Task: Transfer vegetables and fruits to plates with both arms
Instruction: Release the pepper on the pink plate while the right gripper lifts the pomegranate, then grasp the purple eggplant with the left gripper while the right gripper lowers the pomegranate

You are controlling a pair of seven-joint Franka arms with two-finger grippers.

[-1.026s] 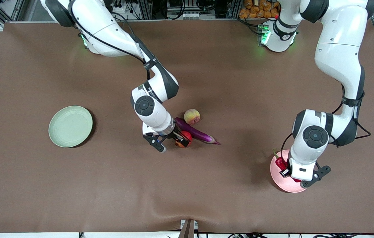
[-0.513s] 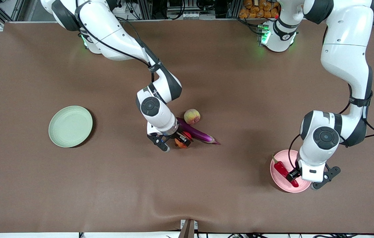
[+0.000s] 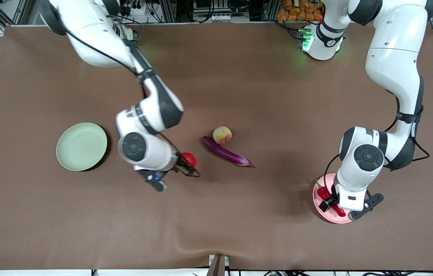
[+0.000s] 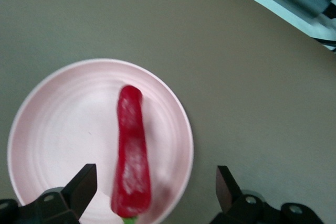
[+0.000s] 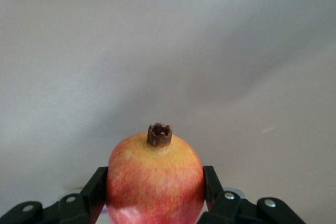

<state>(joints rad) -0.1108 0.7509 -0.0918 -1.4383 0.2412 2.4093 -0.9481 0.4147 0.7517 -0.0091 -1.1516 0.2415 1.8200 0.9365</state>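
Observation:
My right gripper (image 3: 187, 164) is shut on the round red fruit (image 3: 189, 158) and holds it above the table between the pale green plate (image 3: 81, 146) and the purple eggplant (image 3: 224, 152). In the right wrist view the fruit (image 5: 156, 182) sits between the fingers (image 5: 94, 190), crown end outward. The peach (image 3: 222, 135) touches the eggplant. My left gripper (image 3: 329, 201) is open above the pale pink plate (image 3: 323, 213). The red chili (image 4: 131, 150) lies on that plate (image 4: 63, 124), under the open gripper (image 4: 155, 176).
Brown cloth covers the table (image 3: 262, 96). The green plate lies toward the right arm's end, the pink plate toward the left arm's end, nearer the front camera. The two arm bases stand along the table's back edge.
My right gripper lifted the red fruit off the table beside the eggplant and carried it toward the green plate. My left gripper shifted slightly over the pink plate; the chili stayed there.

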